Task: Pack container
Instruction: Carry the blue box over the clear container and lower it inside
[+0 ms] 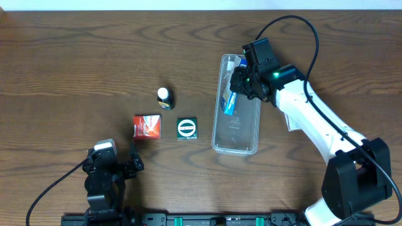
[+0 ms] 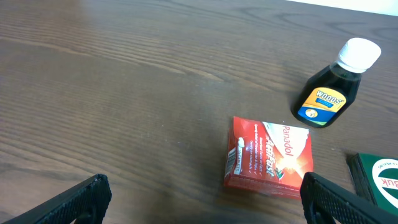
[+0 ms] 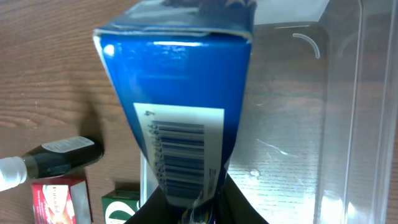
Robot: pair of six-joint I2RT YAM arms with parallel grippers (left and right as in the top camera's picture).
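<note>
The clear plastic rectangular container (image 1: 242,135) lies right of centre in the overhead view. Its long axis runs from the top of the frame toward the bottom, with the short ends facing up and down.

The right pincer (image 1: 240,85) hangs over the container's upper half, clamped on a glossy blue cardboard box (image 1: 228,100). The box leans along the container's left wall. Whether it touches the floor I cannot tell. In the right wrist view a white barcode panel runs down the box's face. The digits beside it are too small to read.

The container's lower half shows bare floor out to its rounded rim.

Left of the container, on the dark wooden worktop (image 1: 63,63), three small things sit apart from one another:
- A dark glass bottle with a white cap (image 2: 329,87) has a blue and yellow label reading "WOODS'".
- A red cardboard box (image 2: 268,155) is printed "Panadol ActiFast".
- A green cardboard box with a white ring emblem (image 1: 186,128) has its lettering cut off at the frame edge in the left wrist view.

The left pincer (image 2: 202,193) is raised above the worktop at the lower left of the overhead view. Its fingers are spread wide apart with nothing between them, and the red box lies just ahead. Broad wood stretches toward the upper left.
</note>
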